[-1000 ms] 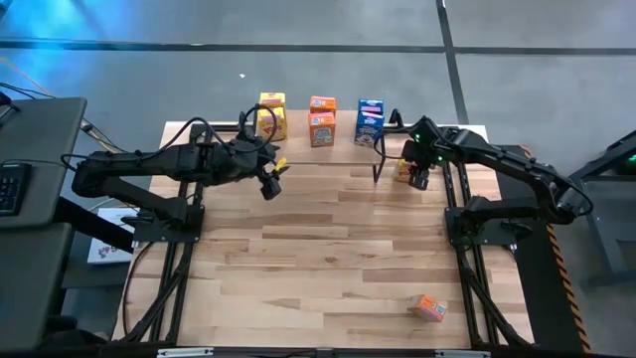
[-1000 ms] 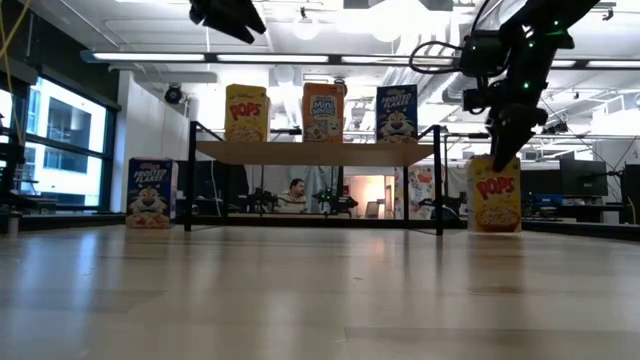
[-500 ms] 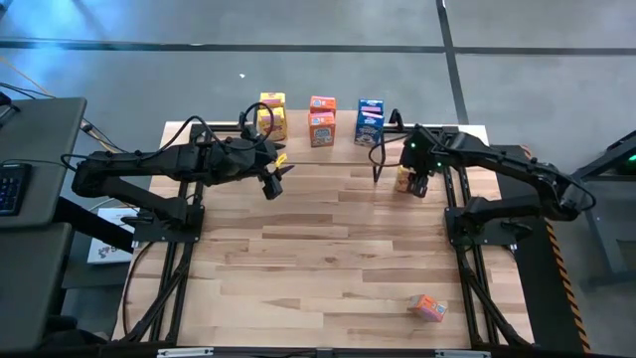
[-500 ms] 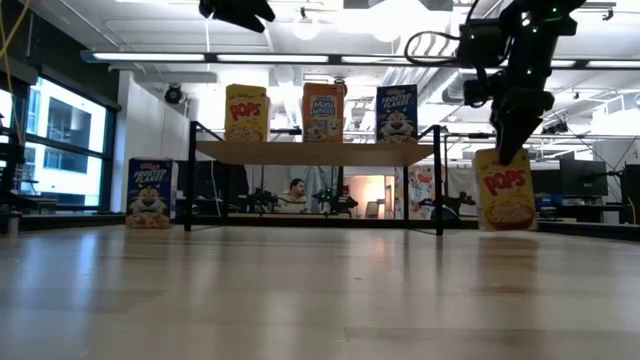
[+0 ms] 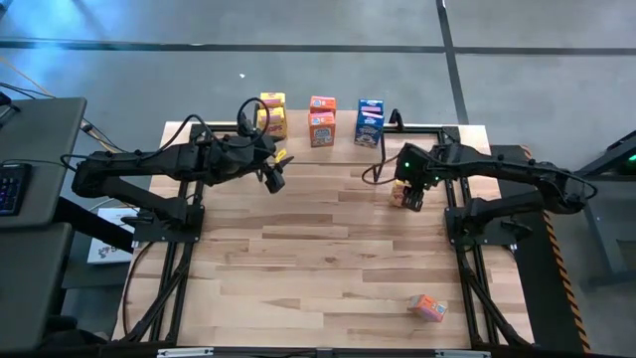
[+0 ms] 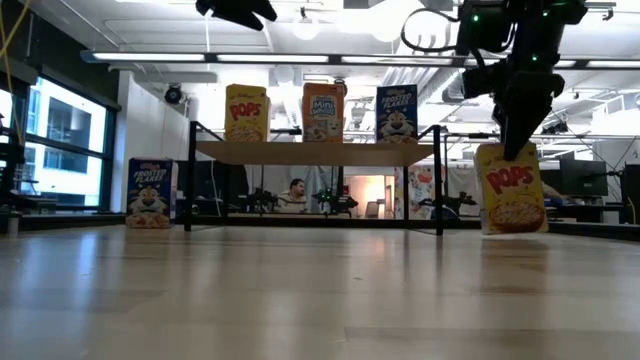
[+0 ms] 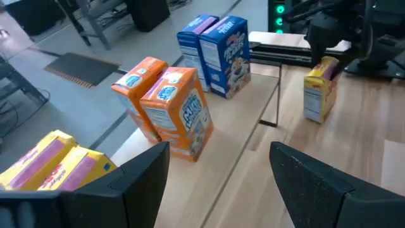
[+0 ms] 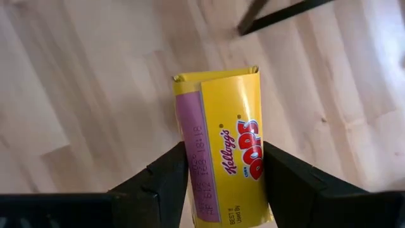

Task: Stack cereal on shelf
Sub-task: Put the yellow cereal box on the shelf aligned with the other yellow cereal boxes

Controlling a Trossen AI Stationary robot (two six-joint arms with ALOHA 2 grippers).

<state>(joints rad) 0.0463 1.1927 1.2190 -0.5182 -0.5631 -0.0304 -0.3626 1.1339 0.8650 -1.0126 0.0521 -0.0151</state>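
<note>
My right gripper (image 5: 410, 193) is shut on a yellow cereal box (image 6: 511, 190) in front of the right end of the shelf (image 6: 315, 152). The shelf stands on thin black legs at the table's far edge. A yellow box (image 5: 270, 114), an orange box (image 5: 321, 124) and a blue box (image 5: 370, 119) stand upright on its plank. My left gripper (image 5: 273, 177) hangs open above the table, near the shelf's left part, with nothing between its fingers (image 7: 145, 183). My right gripper pinches the yellow box between its two fingers (image 8: 171, 183) near the box's top end (image 8: 221, 190), on two opposite faces. The fingers come from above, pointing steeply down. The box hangs below them, slightly tilted, its bottom edge (image 6: 516, 230) close to the tabletop.
An orange box (image 5: 429, 307) lies on its side near the table's front right corner. Another blue box (image 6: 149, 193) stands upright left of the shelf. More boxes stand behind the front ones on the shelf (image 7: 196, 44). Bare wooden tabletop (image 5: 318, 259) spreads in front.
My right gripper has carried the yellow box away from the shelf's right end toward the table's near edge. The box has tipped slightly out of upright.
</note>
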